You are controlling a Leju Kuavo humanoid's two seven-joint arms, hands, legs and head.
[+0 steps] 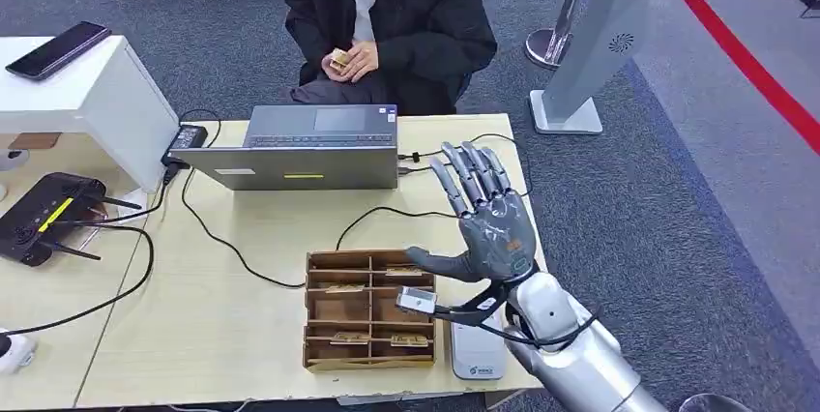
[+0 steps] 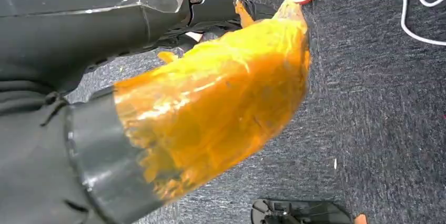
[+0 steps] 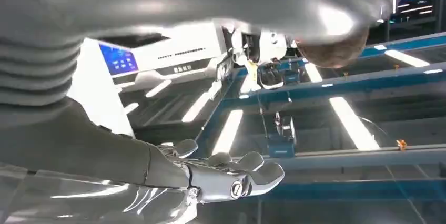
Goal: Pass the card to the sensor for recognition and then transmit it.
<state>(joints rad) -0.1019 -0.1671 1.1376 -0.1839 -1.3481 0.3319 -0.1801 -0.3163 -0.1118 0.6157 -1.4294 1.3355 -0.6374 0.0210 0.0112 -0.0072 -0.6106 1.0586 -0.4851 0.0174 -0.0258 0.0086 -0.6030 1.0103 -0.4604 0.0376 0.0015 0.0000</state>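
Hovering with palm facing away, fingers spread and holding nothing, the right hand [image 1: 488,219] is hanging above the sensor [image 1: 477,349], right of the card tray [image 1: 319,310]; left hand's fingers cannot be told.

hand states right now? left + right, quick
Left robot hand: cannot be told; the left wrist view gives no look at its fingers.
Right robot hand: open, fingers spread, palm facing away, above the table, holding nothing.

The robot's right arm [image 1: 571,344] is reaching up from the lower right, its silver forearm angling inward. The right hand [image 1: 488,223] is held raised with the palm facing away, fingers [image 1: 471,175] spread and stretched forward, thumb [image 1: 435,262] sticking out sideways, gripping nothing. In the right wrist view the fingers [image 3: 239,176] are lying extended together.
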